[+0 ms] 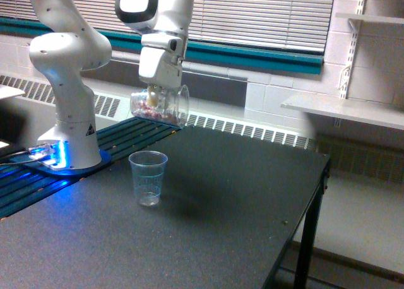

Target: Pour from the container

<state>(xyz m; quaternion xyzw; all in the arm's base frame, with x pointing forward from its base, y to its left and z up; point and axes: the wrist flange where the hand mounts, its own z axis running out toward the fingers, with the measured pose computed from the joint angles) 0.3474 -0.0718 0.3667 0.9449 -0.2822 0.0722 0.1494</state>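
Observation:
The container (160, 106), a clear wide vessel with small reddish and pale bits lying in it, hangs tipped on its side, mouth toward the exterior view's right. My gripper (159, 93) is shut on it from the side. It hovers well above the table, a little behind and above the small ridged plastic cup (148, 177), which stands upright and looks empty on the dark tabletop (208, 226).
The arm's white base (71, 134) stands at the exterior view's left on a blue-lit mount. Behind the table run a radiator grille (240, 130) and window blinds. A white shelf (344, 109) juts out at the right. The table's right edge drops off at a black leg (306, 251).

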